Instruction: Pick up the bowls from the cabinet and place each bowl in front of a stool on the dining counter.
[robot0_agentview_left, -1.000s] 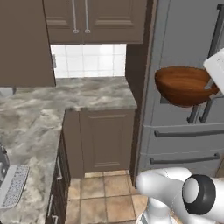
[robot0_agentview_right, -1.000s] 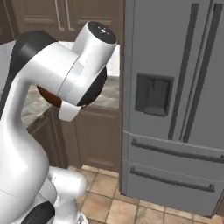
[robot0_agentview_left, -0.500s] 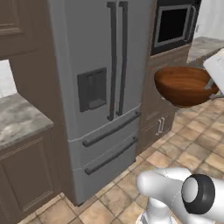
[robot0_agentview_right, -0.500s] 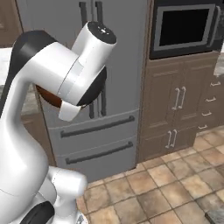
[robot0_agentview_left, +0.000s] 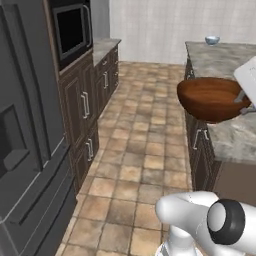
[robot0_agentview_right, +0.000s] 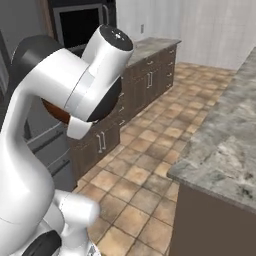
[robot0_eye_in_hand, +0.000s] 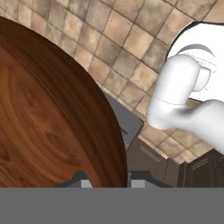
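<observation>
The brown wooden bowl (robot0_agentview_left: 212, 98) hangs in the air at the right of the left base view, in front of the dining counter (robot0_agentview_left: 235, 135). My gripper (robot0_agentview_left: 244, 102) is shut on its right rim. In the hand view the bowl (robot0_eye_in_hand: 48, 122) covers the left half, its rim pinched between the fingers of the gripper (robot0_eye_in_hand: 109, 183). From the right base view a brown sliver of the bowl (robot0_agentview_right: 54, 111) peeks out behind my arm, with the dining counter (robot0_agentview_right: 225, 145) at right. A small pale bowl (robot0_agentview_left: 212, 40) sits on the counter's far end. The cabinet and the stool are out of view.
A grey fridge (robot0_agentview_left: 30, 150) stands close on the left, and beyond it a built-in oven (robot0_agentview_left: 72, 30) and low dark cabinets (robot0_agentview_left: 102, 75) with a stone top. An aisle of tiled floor (robot0_agentview_left: 145, 135) runs between them and the dining counter.
The whole picture has swung: the base has turned from the fridge toward the aisle and the dining counter. The bowl stays in the shut gripper, at the same place in the view.
</observation>
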